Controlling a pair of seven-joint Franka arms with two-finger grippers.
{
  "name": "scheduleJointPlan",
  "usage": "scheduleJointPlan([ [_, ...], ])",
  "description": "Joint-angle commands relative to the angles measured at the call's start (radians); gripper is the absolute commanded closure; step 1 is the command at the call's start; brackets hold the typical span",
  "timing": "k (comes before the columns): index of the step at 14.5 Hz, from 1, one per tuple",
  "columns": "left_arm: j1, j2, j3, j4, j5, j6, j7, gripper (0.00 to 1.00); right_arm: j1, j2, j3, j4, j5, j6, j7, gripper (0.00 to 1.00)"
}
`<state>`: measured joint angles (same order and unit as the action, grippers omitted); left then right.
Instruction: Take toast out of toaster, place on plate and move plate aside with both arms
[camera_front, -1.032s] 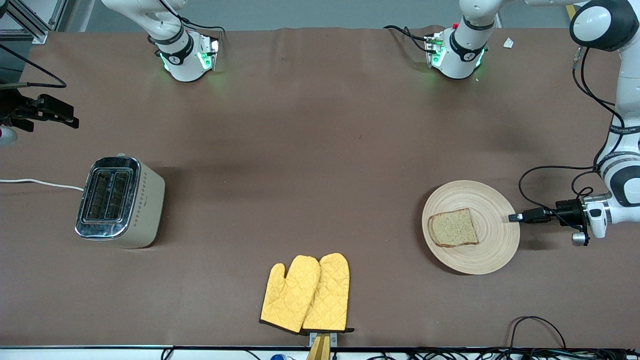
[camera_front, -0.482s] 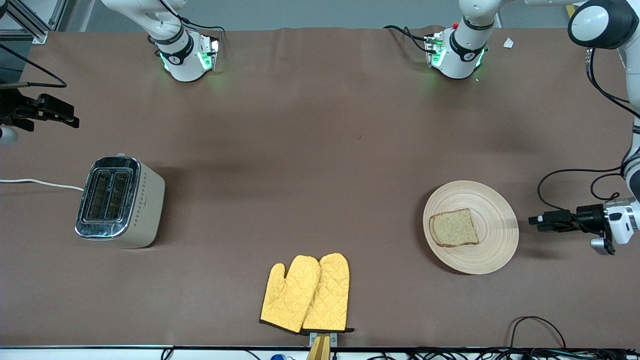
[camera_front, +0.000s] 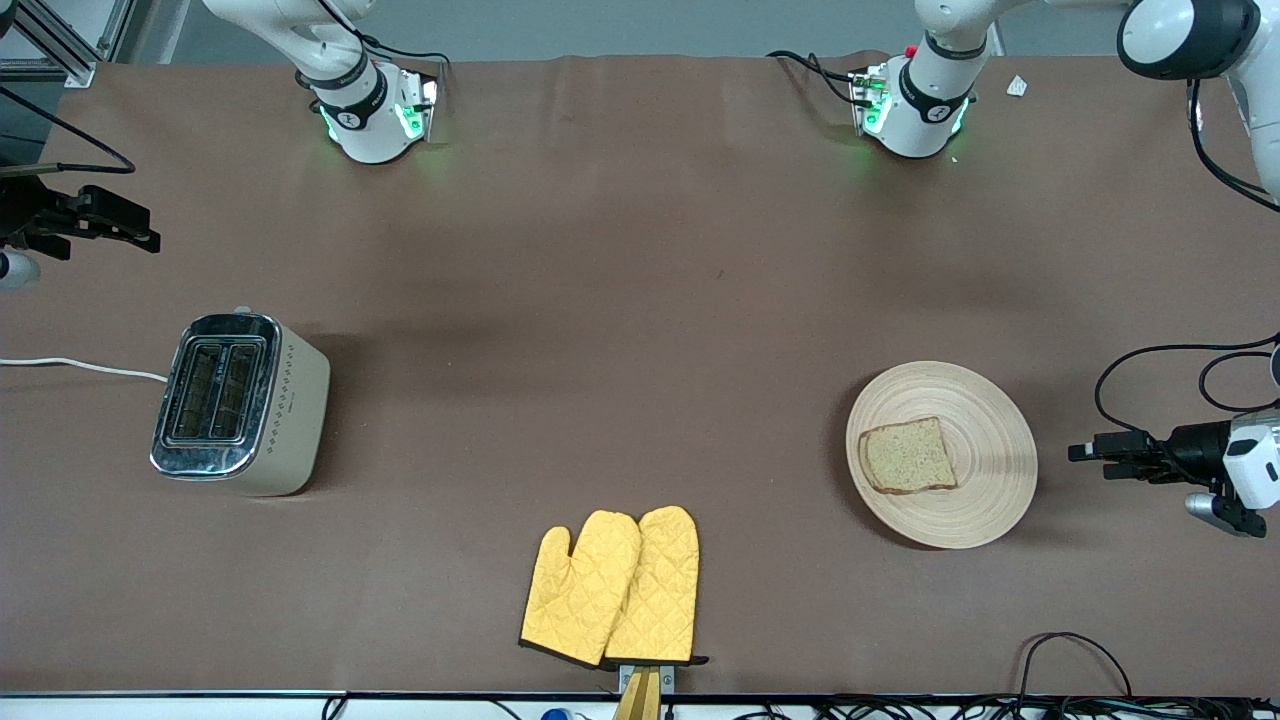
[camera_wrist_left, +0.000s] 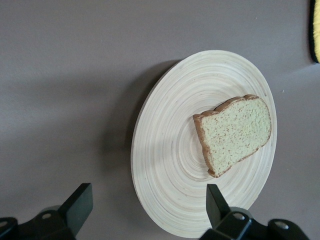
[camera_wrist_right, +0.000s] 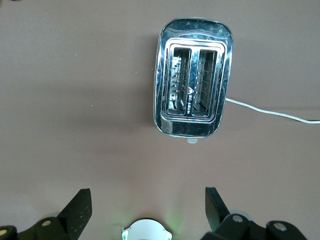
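Hovering open beside plate: left end effector

Plate: matt ring-grained wood. Toaster: glossy chromed metal top, matt beige shell. Mitts: quilted yellow cloth. Table: matt brown covering.

You see the plate, round, light-beige wood with concentric ring grain, lying flat on the table toward the left arm's end. The toast lies flat on the plate: one roughly square slice, brown and speckled, with a darker crust. It sits off-centre, over the part of the plate toward the right arm's end, its whole outline inside the rim.

In the left wrist view you get the same: plate flat, with a shadow along one side of its rim, and toast resting on the ring grain, nothing else on the plate.
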<state>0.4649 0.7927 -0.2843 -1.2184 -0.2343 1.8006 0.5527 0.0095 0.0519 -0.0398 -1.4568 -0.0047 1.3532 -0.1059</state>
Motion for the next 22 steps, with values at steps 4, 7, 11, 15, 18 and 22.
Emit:
scheduleJointPlan([
  [4,-0.224,-0.217,0.004,-0.02,0.243,-0.056,-0.472,0.0,0.001,-0.014,0.008,-0.002,-0.012,-0.005,-0.002,0.0],
  [7,-0.297,-0.305,0.004,-0.021,0.269,-0.16,-0.617,0.0,0.01,-0.012,0.009,0.0,-0.008,-0.003,0.0,0.0],
  [11,-0.391,-0.43,0.002,-0.021,0.363,-0.277,-0.731,0.0,0.023,-0.01,0.008,0.004,-0.012,0.003,0.0,0.0],
  [15,-0.382,-0.516,0.002,-0.02,0.377,-0.314,-0.712,0.0,0.026,-0.009,0.008,0.004,-0.012,0.004,0.0,0.0],
  [18,-0.437,-0.582,0.039,-0.032,0.374,-0.372,-0.711,0.0,0.027,-0.012,0.008,0.0,-0.012,0.003,0.0,0.0],
  [22,-0.509,-0.71,0.129,-0.139,0.362,-0.409,-0.685,0.0,0.027,-0.012,0.008,0.0,-0.009,0.004,0.0,0.0],
])
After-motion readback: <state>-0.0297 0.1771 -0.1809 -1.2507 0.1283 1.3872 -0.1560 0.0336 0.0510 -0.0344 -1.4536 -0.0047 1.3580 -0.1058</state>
